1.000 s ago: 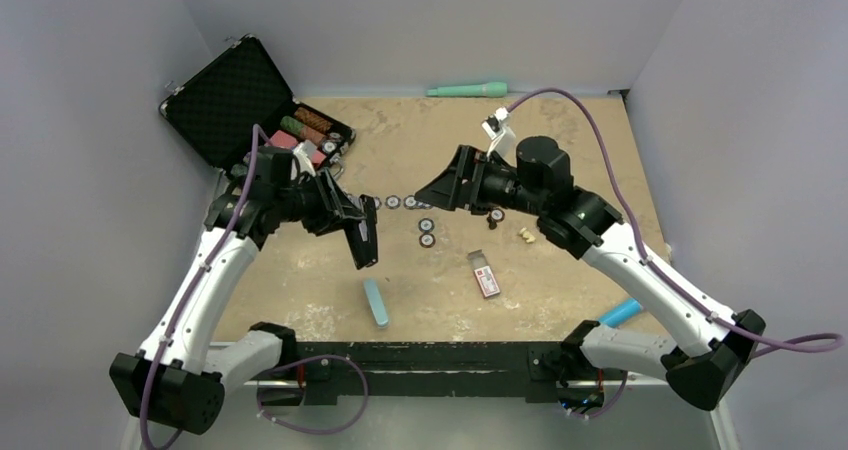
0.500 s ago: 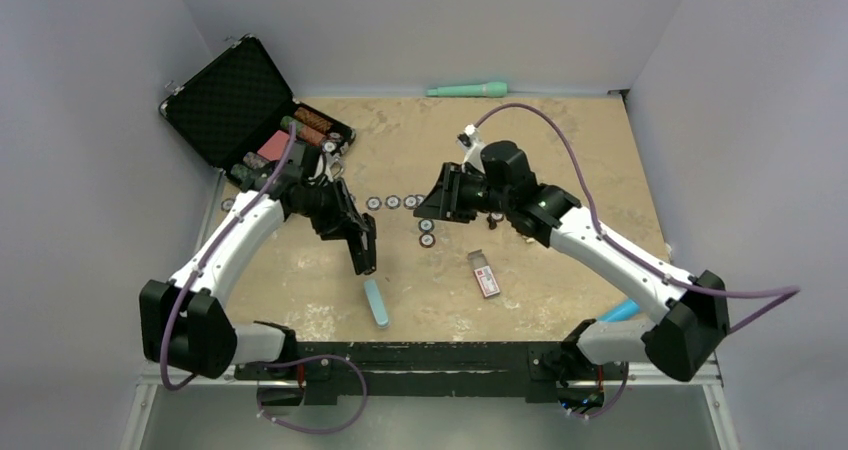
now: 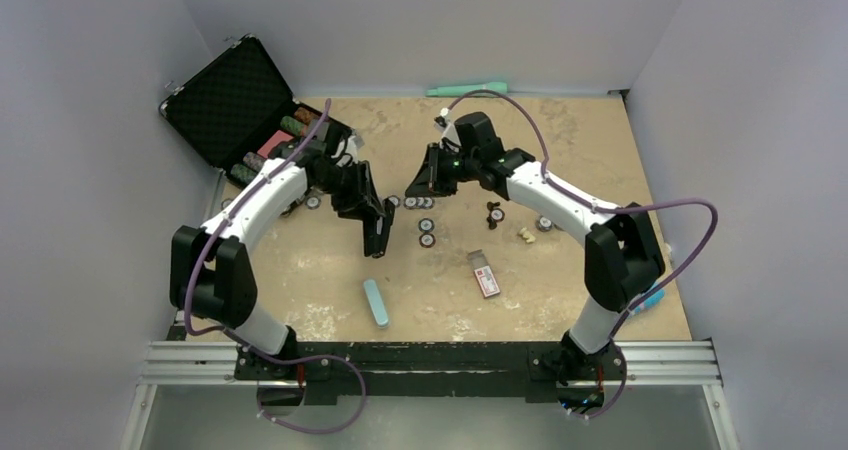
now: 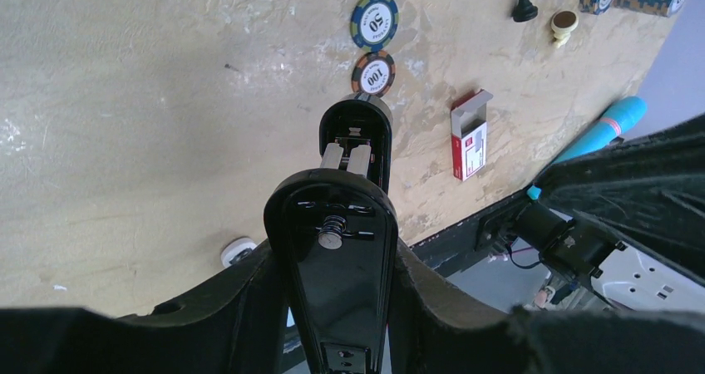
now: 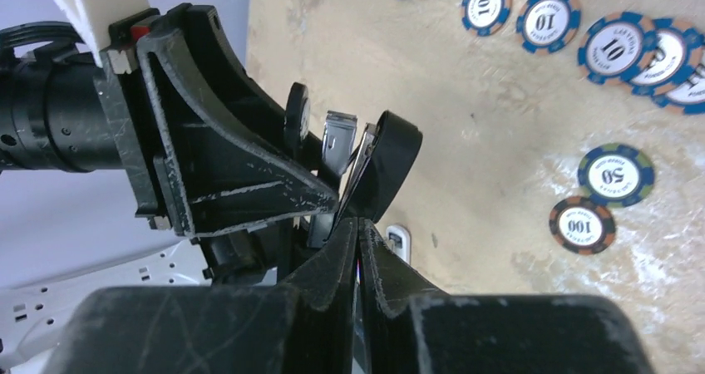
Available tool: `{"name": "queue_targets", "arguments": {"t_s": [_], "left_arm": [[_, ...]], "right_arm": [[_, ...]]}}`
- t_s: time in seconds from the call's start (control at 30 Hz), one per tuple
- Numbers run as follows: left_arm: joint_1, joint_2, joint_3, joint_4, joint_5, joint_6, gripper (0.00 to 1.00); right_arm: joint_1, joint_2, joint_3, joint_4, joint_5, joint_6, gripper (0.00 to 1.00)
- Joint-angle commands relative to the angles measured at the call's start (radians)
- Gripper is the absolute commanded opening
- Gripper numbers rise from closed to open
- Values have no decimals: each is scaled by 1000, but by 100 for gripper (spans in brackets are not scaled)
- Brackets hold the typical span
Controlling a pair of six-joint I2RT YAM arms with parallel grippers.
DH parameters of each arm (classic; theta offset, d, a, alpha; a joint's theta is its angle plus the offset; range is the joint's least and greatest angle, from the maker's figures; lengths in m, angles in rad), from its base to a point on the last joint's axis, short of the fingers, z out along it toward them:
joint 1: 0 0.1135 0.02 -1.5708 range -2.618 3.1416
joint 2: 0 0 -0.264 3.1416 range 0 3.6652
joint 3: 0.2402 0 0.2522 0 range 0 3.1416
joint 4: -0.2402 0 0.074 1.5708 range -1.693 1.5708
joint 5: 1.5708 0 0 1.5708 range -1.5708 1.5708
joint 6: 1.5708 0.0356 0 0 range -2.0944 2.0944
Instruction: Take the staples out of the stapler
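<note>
My left gripper (image 3: 368, 213) (image 4: 332, 253) is shut on the stapler (image 3: 378, 234) (image 4: 337, 291), a slim black one held above the table near the middle. It hangs swung open, and silvery metal (image 4: 349, 156) shows in its channel. I cannot make out the staples as separate pieces. My right gripper (image 3: 410, 187) (image 5: 357, 224) is shut, its fingertips pressed together just right of the stapler (image 5: 392, 154). Its tips point at the stapler's thin metal edge (image 5: 339, 140). Nothing shows between them.
Poker chips (image 3: 427, 232) (image 4: 374, 21) (image 5: 615, 174) lie in a row under both grippers. A red-and-white box (image 3: 485, 273) (image 4: 468, 137), a pale blue bar (image 3: 376, 302) and a cream lump (image 3: 526, 235) lie nearer the front. An open black case (image 3: 230, 100) stands back left.
Both arms have reached farther over the table towards each other. The right gripper went from open to shut. The left gripper carried the stapler a little rightward.
</note>
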Motion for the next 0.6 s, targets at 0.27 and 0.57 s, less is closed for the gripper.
{"name": "queue_targets", "arguments": {"t_s": [0.27,0.57], "left_arm": [[-4,138,194,-43,65,76,0],[-6,178,218,-33,78,56,0]], "right_arm": [[-20,159,146,60,-181,-47,0],[-26,244,217,31,-206,-70,0]]}}
